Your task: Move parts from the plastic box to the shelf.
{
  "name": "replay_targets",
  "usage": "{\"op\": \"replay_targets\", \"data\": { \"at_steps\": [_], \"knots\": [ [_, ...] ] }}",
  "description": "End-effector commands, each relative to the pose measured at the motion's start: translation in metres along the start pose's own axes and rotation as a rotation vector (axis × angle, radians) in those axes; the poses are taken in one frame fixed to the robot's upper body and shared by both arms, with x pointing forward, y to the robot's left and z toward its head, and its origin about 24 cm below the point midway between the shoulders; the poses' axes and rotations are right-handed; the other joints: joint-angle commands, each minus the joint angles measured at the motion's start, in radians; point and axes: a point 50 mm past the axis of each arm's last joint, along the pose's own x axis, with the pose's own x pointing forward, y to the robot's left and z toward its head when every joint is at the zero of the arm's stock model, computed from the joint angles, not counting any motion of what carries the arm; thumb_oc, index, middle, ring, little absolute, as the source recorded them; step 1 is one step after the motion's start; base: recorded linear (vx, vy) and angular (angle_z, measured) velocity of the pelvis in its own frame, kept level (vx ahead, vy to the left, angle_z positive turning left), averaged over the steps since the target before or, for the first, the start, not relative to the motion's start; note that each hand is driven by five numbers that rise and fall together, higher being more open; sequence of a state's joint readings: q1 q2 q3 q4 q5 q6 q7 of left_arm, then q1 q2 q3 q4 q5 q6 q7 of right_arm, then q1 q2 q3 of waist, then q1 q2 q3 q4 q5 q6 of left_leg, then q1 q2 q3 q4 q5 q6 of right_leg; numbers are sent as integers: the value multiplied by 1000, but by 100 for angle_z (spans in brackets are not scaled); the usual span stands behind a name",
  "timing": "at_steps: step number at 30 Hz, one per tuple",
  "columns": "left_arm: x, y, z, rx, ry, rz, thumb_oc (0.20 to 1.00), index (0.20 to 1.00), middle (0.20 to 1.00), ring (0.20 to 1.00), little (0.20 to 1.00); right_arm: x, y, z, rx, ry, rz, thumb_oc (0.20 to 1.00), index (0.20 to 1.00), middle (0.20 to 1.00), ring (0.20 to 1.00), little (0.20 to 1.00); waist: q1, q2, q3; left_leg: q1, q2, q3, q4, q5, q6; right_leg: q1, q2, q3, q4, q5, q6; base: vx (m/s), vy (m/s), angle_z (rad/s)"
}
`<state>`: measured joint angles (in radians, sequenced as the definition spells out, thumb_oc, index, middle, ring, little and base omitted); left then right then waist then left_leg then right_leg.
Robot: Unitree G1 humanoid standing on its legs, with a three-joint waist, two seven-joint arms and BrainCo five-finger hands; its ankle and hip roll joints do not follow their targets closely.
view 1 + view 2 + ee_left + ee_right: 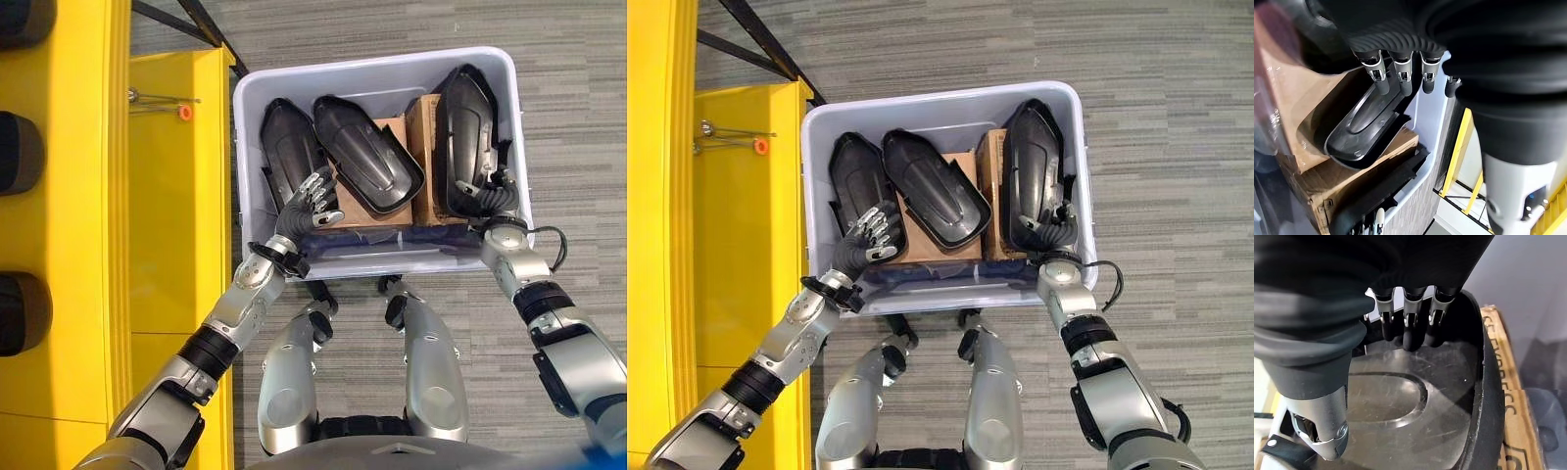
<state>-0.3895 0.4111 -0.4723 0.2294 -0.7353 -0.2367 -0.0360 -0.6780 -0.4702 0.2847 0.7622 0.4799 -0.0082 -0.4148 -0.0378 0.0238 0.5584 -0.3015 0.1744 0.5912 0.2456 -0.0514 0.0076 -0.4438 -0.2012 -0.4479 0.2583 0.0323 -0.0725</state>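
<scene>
A pale plastic box (377,67) stands on the floor in front of me. Three black shell-shaped parts lie in it on cardboard boxes (423,127): a left part (289,147), a middle part (367,162) and a right part (465,117). My left hand (309,201) hovers over the near end of the left part with its fingers (1378,78) relaxed and nothing in them. My right hand (495,196) is at the near end of the right part (1415,401), its fingers (1413,330) spread open.
A yellow shelf (167,196) runs along my left, close to the box. Dark rounded parts (20,152) sit at its far left edge. A small orange piece (183,113) lies on the shelf near the box. Grey carpet surrounds the box.
</scene>
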Motion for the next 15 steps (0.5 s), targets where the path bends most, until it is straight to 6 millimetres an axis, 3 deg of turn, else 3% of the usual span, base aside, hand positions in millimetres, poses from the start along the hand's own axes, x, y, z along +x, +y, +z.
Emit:
{"op": "replay_targets", "data": {
  "at_steps": [1, 5, 12, 15],
  "knots": [
    [-4, -23, 8, -42, -88, -92, 1000, 1000, 1000, 1000, 1000, -2, 13, -6, -42, 35, 172, 1000, 1000, 1000, 1000, 1000, 32, 16, -38, -28, 64, -60, -16, 50, -84, -33, -19, 56, 66, -51, 130, -49, -19, -3],
    [-4, -26, 7, -42, -84, -101, 1000, 1000, 1000, 1000, 1000, -6, 28, -2, -15, 35, 281, 1000, 1000, 1000, 1000, 1000, 35, 18, -38, -42, 66, -60, -17, 59, -90, -39, -19, 54, 57, -45, 130, -36, -7, -4],
    [-7, -29, 0, -56, -84, -113, 1000, 1000, 1000, 1000, 1000, -29, 88, 14, 44, 11, 594, 1000, 1000, 1000, 1000, 1000, 49, 29, -38, -49, 64, -45, -27, 75, -99, -34, -30, 27, 25, -28, 129, -25, -13, -2],
    [-7, -30, 0, -56, -84, -118, 1000, 1000, 1000, 1000, 1000, -32, 98, 21, 52, -3, 616, 1000, 1000, 1000, 1000, 1000, 51, 31, -38, -48, 64, -46, -27, 78, -100, -31, -31, 26, 25, -28, 128, 0, 0, 0]
  ]
}}
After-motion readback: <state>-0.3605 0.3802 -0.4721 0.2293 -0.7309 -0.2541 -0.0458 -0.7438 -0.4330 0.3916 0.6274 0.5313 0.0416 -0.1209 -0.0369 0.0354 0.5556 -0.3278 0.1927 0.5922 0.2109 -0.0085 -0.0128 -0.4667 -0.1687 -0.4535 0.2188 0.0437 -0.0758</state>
